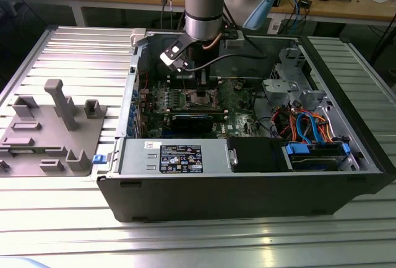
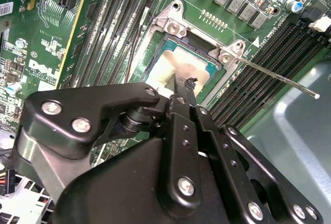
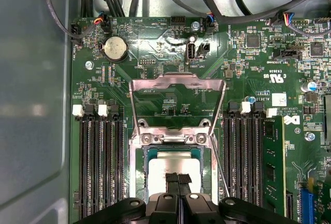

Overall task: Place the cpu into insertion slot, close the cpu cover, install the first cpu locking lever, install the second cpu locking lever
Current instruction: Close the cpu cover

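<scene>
Risk, judged: gripper (image 3: 178, 177) fingers, pinched together on nothing, hover at the cpu (image 3: 160, 166) face, so a sideways drag could skew it on the pins; computer case (image 1: 247, 200) holds the motherboard (image 1: 238, 104), and the insertion slot (image 3: 138, 175), at 12 o'clock of the long black module (image 1: 192, 121) in the exterior view, holds the cpu flat, cpu cover (image 3: 178, 83) raised.

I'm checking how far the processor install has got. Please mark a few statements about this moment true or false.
1. The cover lies folded flat over the socket. False: it stands swung open, off the socket.
2. The chip sits in the socket. True.
3. The gripper has its fingertips spread wide. False: they are together, right over the chip.
4. A thin lever sticks out free beside the socket. True.
</scene>
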### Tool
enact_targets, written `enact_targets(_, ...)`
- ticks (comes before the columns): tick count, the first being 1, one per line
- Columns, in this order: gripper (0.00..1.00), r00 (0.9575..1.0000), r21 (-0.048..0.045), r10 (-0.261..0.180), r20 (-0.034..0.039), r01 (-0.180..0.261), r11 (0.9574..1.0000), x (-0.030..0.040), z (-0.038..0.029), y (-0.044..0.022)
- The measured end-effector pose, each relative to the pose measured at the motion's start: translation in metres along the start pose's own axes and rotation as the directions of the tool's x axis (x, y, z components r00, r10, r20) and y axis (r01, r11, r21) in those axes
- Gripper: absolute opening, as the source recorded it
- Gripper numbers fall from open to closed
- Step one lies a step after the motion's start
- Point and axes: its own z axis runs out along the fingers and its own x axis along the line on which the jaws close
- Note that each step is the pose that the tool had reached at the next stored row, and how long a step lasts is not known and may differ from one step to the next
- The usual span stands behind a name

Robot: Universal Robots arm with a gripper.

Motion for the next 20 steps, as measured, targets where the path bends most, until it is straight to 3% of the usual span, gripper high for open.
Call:
enact_targets(1,0.11,1.0000,0.0065,0.000,-0.0066,0.000,1.0000,0.0001,0.0001,0.0000)
enact_targets(5,0.11,1.0000,0.0070,0.001,-0.0067,0.000,1.0000,0.0001,0.0002,0.0000)
enact_targets(9,0.11,1.0000,0.0269,0.000,-0.0073,0.000,0.9996,0.0001,0.0002,0.0010)
enact_targets(12,0.11,1.0000,0.0282,-0.004,-0.0076,0.004,0.9996,0.0001,0.0003,0.0009)
enact_targets(15,0.11,0.9985,0.0272,-0.053,-0.0104,0.054,0.9982,0.0002,0.0003,0.0010)
enact_targets(20,0.11,0.9985,0.0273,-0.054,-0.0103,0.054,0.9981,0.0001,0.0003,0.0010)
